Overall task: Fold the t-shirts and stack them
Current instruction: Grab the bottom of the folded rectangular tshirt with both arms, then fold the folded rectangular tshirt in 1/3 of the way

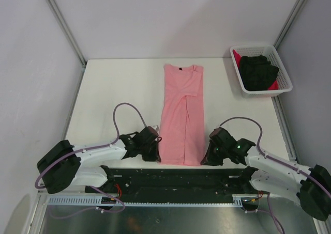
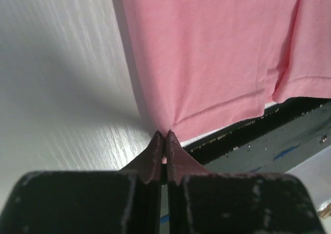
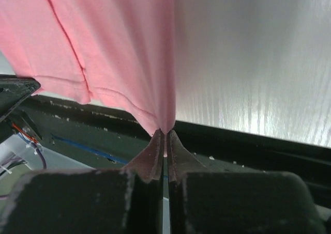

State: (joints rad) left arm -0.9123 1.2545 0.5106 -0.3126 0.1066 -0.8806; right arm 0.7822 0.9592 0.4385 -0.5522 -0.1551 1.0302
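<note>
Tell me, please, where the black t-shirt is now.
In the top external view, the black t-shirt lies bunched in the white basket at the table's far right corner, atop the red t-shirt, apart from the pink t-shirt.

White wood-grain table (image 1: pixel 119 84), pale grey walls (image 1: pixel 170 17), metal corner posts (image 1: pixel 61 22), perhaps soft overhead light

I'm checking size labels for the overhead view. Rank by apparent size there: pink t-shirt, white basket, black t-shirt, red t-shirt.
1. pink t-shirt, laid out long.
2. white basket.
3. black t-shirt, bunched inside the basket.
4. red t-shirt, only slivers showing beside the black one.
</note>
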